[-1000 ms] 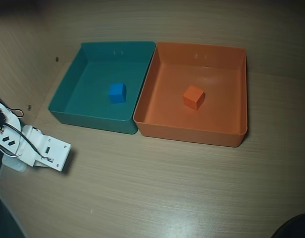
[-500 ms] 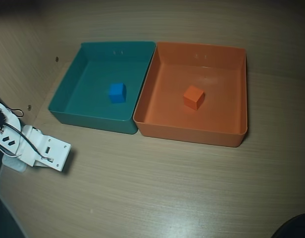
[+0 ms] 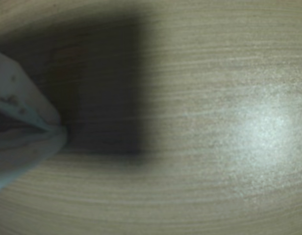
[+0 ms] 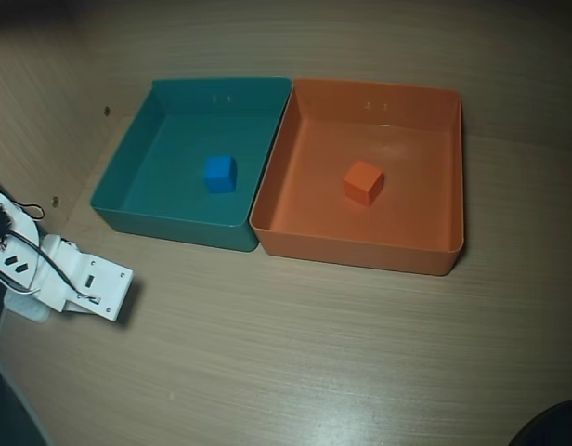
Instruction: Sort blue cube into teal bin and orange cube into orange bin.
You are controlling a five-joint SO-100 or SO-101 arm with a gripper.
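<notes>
**Both cubes look sorted, so the risk now is you un-sorting them**

Going by the overhead view, you're basically done. The blue cube (image 4: pixel 219 174) sits flat on the floor of the teal bin (image 4: pixel 128 200), roughly mid-tray and clear of every wall. The orange cube (image 4: pixel 364 182) sits the same way in the orange bin (image 4: pixel 360 251), also well off the walls. The two bins touch along their shared side.

Your arm (image 4: pixel 68 279) is parked low at the left edge of that view, well apart from both bins. In the wrist view the jaws (image 3: pixel 62 133) come in from the left as two pale fingers meeting at a point over bare bench (image 3: pixel 214 147), so I'd call them closed with nothing between them. It's blurry though, so take that with some salt.

What could still go wrong, as I see it:

- If you swing the arm across low, you could clip the near wall of the teal bin. These trays look light and they're butted together, so shoving one probably drags the other.
- A hard bump could hop a cube around, though the walls look tall enough to keep it in.
- The wrist camera shows only wood and shadow, so steer by the overhead view.

I'd just stop here.
</notes>
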